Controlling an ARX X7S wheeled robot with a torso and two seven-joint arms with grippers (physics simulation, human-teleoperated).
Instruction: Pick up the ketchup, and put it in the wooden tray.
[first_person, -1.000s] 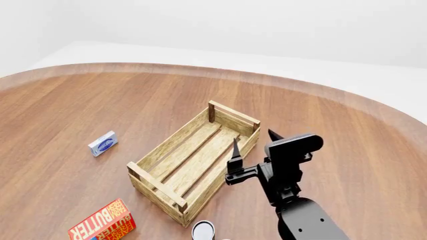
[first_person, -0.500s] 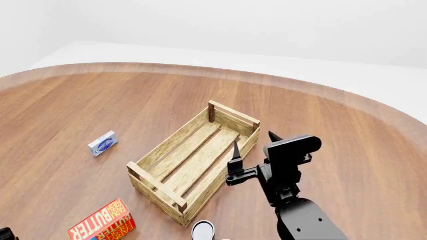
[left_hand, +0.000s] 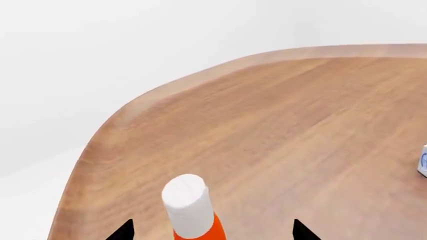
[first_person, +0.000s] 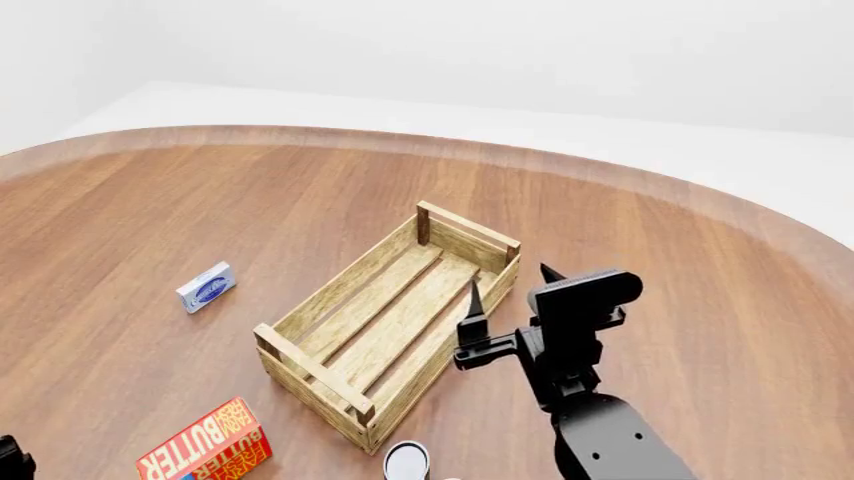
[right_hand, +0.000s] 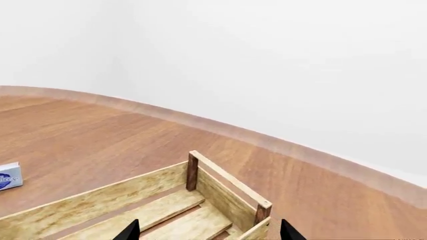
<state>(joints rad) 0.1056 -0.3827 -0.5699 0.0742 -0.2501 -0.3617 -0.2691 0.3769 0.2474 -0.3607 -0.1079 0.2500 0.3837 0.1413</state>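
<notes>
The ketchup (left_hand: 189, 204), a red-orange bottle with a white cap, shows only in the left wrist view. It sits between the two black fingertips of my left gripper (left_hand: 212, 232), which is wide open and not touching it. In the head view only a black bit of the left gripper (first_person: 11, 460) shows at the bottom left corner. The wooden tray (first_person: 334, 297) lies empty at the table's middle. My right gripper (first_person: 510, 283) is open and empty, hovering just right of the tray's far end. The right wrist view shows that end of the tray (right_hand: 227, 192) between its open fingertips (right_hand: 127, 231).
A red-and-yellow butter box (first_person: 207, 448) lies in front of the tray on its left. A small blue-and-white box (first_person: 206, 287) lies left of the tray. A round white-topped thing (first_person: 407, 460) is cut by the frame's bottom edge. The table's rounded edge (left_hand: 100, 145) is close beyond the ketchup.
A black part of my left gripper has come into the head view's bottom left corner. The right arm has barely shifted. The tray and boxes have not moved.
</notes>
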